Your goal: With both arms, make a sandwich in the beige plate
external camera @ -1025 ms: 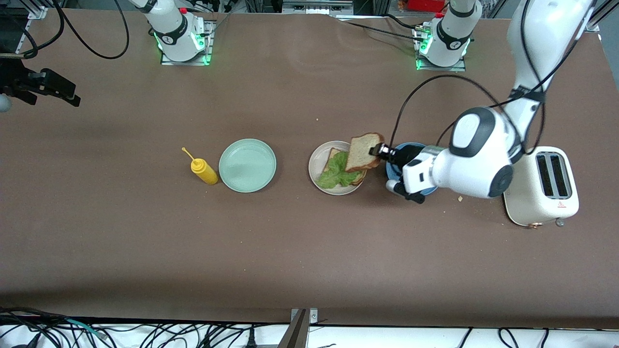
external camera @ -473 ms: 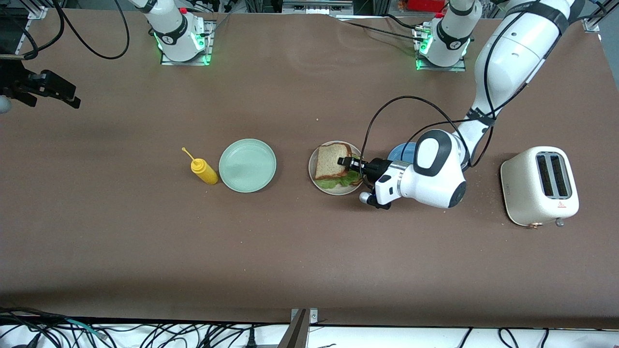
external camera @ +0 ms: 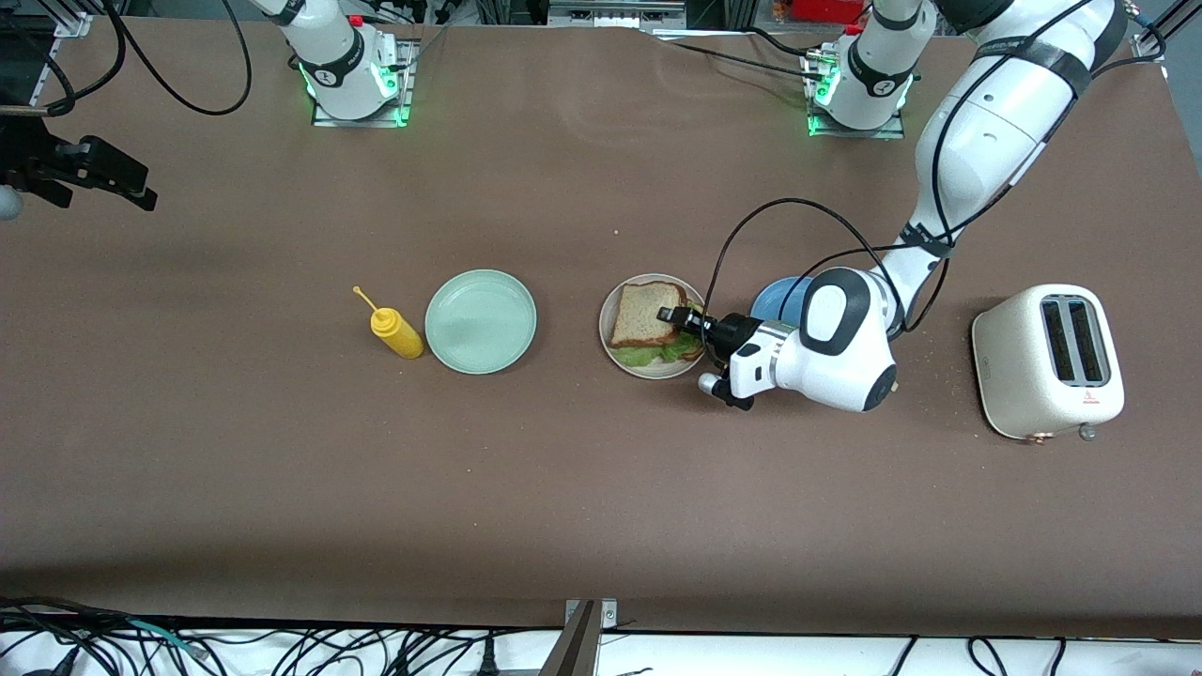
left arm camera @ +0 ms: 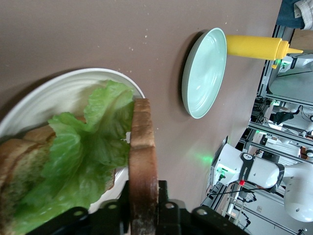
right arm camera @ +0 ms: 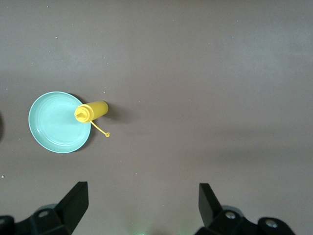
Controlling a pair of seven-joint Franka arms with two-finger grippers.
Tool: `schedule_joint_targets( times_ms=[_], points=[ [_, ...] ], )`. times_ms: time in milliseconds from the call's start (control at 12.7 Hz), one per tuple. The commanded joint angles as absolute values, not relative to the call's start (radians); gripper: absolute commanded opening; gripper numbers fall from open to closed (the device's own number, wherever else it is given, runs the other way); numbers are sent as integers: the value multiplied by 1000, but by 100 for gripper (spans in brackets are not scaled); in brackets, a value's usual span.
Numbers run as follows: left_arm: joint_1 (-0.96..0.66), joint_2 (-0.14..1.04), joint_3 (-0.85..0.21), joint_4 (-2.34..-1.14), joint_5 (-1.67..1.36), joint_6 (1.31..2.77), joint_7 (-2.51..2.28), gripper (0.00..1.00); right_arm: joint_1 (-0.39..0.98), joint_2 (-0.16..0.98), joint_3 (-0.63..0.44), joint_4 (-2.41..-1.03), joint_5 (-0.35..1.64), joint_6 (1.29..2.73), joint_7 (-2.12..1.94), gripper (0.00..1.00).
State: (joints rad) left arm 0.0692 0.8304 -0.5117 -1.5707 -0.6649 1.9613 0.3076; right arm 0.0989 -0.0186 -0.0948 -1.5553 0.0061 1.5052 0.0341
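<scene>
Three plates sit in a row on the brown surface [external camera: 601,488]: a mint-green plate [external camera: 481,321], the beige plate [external camera: 608,330] and a blue plate [external camera: 778,299] half hidden by the left arm. The sandwich [external camera: 648,324] lies in the beige plate, two slices with one lettuce leaf [left arm camera: 83,156]. The left hand [external camera: 678,319] clasps the top slice's edge. One yellow bottle [external camera: 396,332] stands beside the mint-green plate; one toaster [external camera: 1047,361] sits beside the left arm. The right hand [right arm camera: 142,200] waits spread wide, above the surface.
</scene>
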Motion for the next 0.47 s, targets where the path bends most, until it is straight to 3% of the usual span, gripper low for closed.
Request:
schedule_joint_targets(
  times_ms=[0,394],
  points=[
    [97,818,-514,-1595,-684,1948,360,100,101,-8,-94,-1531,9,1499,40,100],
    [142,787,-505,-1589,-655,1882,361,100,101,-8,-94,-1531,9,1499,40,100]
  ],
)
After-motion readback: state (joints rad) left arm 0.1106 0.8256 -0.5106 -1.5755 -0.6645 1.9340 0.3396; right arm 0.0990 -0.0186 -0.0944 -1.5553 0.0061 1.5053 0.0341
